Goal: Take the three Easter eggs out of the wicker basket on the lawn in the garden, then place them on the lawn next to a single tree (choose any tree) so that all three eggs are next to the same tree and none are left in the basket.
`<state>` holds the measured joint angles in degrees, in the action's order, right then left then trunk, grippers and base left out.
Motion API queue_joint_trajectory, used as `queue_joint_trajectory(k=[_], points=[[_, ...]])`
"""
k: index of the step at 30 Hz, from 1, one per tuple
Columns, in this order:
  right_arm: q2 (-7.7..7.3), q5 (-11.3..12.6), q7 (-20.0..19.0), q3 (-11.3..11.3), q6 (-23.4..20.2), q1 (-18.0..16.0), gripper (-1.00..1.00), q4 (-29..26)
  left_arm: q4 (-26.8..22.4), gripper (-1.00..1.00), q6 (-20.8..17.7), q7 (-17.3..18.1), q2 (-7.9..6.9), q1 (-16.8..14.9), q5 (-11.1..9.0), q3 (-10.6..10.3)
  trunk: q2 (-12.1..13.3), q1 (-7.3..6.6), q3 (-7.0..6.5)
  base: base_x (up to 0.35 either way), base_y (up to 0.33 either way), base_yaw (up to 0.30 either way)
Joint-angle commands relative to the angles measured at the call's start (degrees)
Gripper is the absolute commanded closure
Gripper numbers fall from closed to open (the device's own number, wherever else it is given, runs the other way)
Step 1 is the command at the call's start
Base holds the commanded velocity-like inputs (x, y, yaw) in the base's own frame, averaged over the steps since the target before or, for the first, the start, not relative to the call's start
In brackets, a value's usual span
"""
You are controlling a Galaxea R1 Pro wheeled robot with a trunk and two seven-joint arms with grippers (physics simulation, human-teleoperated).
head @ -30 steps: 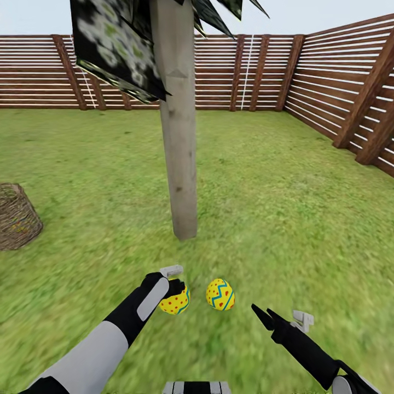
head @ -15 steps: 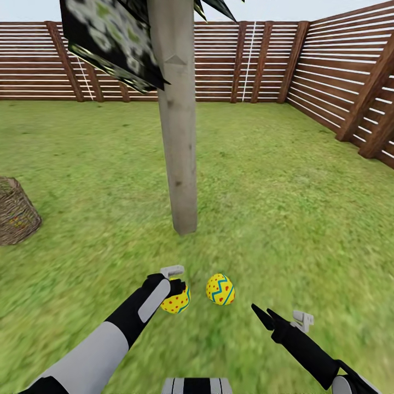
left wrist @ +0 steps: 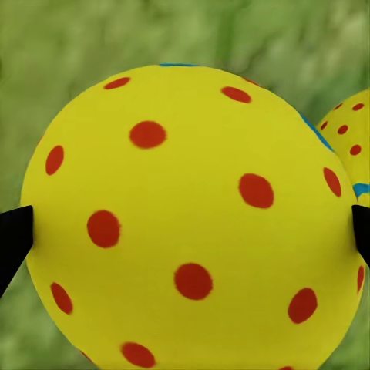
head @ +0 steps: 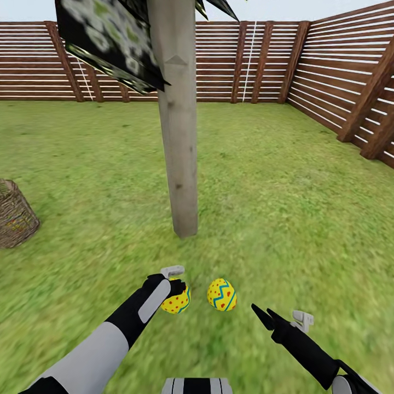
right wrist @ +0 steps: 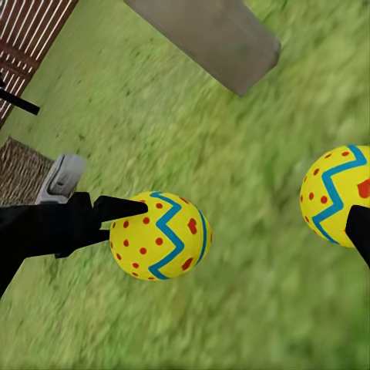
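Item 1: wicker basket (head: 15,214), on the lawn (head: 284,180) at 9 o'clock from the tree (head: 179,137), well apart from it; contents cannot be made out.

Item 2: left tool (head: 176,289), clamped on an egg (head: 175,300) low over the grass at 6 o'clock from the trunk, apparently for setting down.

Item 3: second egg (head: 221,294), resting on the grass just beside the first, near the trunk foot; counts as placed.

Item 4: right tool (head: 261,316), empty, prongs wide apart, at 4 o'clock from the second egg.
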<state>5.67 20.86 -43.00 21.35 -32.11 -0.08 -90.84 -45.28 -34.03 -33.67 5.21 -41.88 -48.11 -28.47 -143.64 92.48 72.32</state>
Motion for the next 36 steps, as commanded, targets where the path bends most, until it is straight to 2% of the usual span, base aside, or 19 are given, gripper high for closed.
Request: queue_joint_trajectory(k=[1, 4, 8, 12, 18, 22, 31, 36], points=[[0.04, 0.35, -0.07, 0.1, -0.41, -0.01, -1.0, -0.04, -0.07, 1.0, 0.0, -0.61, -0.03, -0.04, -0.58, -0.19, -0.02, -0.01, 0.04, 0.005, 0.001, 0.0], [0.04, 0.33, -0.07, 0.1, -0.41, -0.01, -1.0, -0.04, -0.07, 1.0, 0.02, -0.61, -0.03, -0.04, -0.58, -0.19, -0.02, -0.01, 0.04, 0.002, 0.0, 0.0], [0.04, 0.36, -0.07, 0.1, -0.41, -0.01, -1.0, -0.04, -0.07, 1.0, 0.02, -0.61, -0.03, -0.04, -0.58, -0.24, -0.07, 0.1, 0.92, 0.0, 0.0, 0.0], [0.04, 0.34, -0.07, 0.1, -0.41, -0.01, -1.0, -0.04, -0.07, 1.0, 0.02, -0.61, -0.03, -0.04, -0.58, -0.27, -0.07, 0.1, 0.92, 0.0, 0.0, 0.0], [0.04, 0.36, -0.07, 0.11, -0.41, -0.01, -1.0, -0.04, -0.07, 1.0, 0.83, -0.59, -0.03, -0.04, -0.58, -0.48, -0.15, 0.25, 2.25, 0.0, 0.0, 0.0], [0.04, 0.4, -0.07, 0.12, -0.41, -0.01, -1.0, -0.04, -0.07, 1.0, 1.12, -0.61, -0.03, -0.04, -0.58, -0.95, -0.15, 0.25, 2.25, 0.0, 0.0, 0.0], [0.04, 0.37, -0.07, 0.1, -0.4, -0.01, -1.0, -0.04, -0.07, 1.0, 1.16, -0.61, -0.03, -0.04, -0.58, -1.06, -0.27, 0.48, 4.25, 0.0, 0.0, 0.0], [0.04, 0.36, -0.07, 0.1, -0.41, 0.01, -1.0, -0.04, -0.09, 1.0, 1.16, -0.59, -0.03, -0.04, -0.58, -1.06, -0.27, 0.48, 4.25, 0.0, 0.0, 0.0]])
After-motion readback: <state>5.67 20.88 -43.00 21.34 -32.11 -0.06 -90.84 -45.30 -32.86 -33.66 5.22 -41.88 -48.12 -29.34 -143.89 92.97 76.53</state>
